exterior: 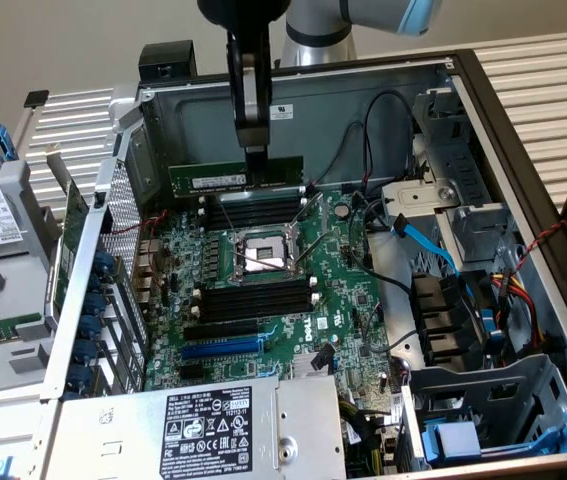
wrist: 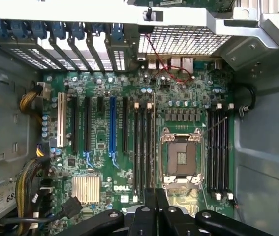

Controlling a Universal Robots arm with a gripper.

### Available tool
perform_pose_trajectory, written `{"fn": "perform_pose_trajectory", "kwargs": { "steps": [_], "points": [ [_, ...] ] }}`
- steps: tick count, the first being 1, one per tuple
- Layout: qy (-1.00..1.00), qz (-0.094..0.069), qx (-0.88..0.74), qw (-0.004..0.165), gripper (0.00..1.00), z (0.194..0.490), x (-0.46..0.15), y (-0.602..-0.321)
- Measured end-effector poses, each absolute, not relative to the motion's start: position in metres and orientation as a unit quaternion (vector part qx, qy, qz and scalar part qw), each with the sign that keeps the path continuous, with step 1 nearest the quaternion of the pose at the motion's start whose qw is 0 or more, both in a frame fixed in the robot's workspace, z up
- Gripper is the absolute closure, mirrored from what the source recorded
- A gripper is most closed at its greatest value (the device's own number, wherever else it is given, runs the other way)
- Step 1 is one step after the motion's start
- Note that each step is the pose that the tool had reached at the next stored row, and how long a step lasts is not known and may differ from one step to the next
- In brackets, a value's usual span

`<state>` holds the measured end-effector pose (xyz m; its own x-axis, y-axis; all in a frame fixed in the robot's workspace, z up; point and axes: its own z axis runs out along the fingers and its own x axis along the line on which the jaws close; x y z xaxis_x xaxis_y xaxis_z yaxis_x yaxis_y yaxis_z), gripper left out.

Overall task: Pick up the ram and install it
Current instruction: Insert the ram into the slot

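The gripper is clenched on the ram, pinching its upper edge. The stick hangs level below the fingers, apparently just above the sockets. The pickup looks done; the ram is not yet seated.

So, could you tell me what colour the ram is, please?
The ram is dark green, clearest in the exterior view.

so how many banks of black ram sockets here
2. One bank of long black plastic memory sockets between the square metal processor socket and the blue expansion slot; the other on the socket's opposite side.
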<state>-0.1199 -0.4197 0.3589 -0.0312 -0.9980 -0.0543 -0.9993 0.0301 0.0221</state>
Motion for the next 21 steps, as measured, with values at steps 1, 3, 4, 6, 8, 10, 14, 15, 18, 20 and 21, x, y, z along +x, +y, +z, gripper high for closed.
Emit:
{"fn": "perform_pose_trajectory", "kwargs": {
  "steps": [1,3,4,6,8,10,14,15,18,20,21],
  "points": [
    [0.718,0.027,-0.696,0.012,0.88,0.358,-0.119,-0.42],
    [0.718,0.027,-0.696,0.012,0.88,0.358,-0.119,-0.42],
    [0.718,0.027,-0.696,0.012,0.88,0.358,-0.119,-0.42],
    [0.718,0.027,-0.696,0.012,0.88,0.357,-0.119,-0.42],
    [0.718,0.026,-0.696,0.015,0.88,0.355,-0.119,-0.42],
    [0.717,0.025,-0.696,0.017,0.88,0.353,-0.119,-0.42],
    [0.717,0.024,-0.696,0.019,0.88,0.347,-0.119,-0.421],
    [0.717,0.023,-0.696,0.02,0.88,0.345,-0.119,-0.421],
    [0.717,0.022,-0.696,0.021,0.88,0.34,-0.119,-0.422],
    [0.717,0.021,-0.696,0.021,0.88,0.337,-0.119,-0.423],
    [0.717,0.021,-0.696,0.022,0.88,0.336,-0.119,-0.423]
  ]
}}
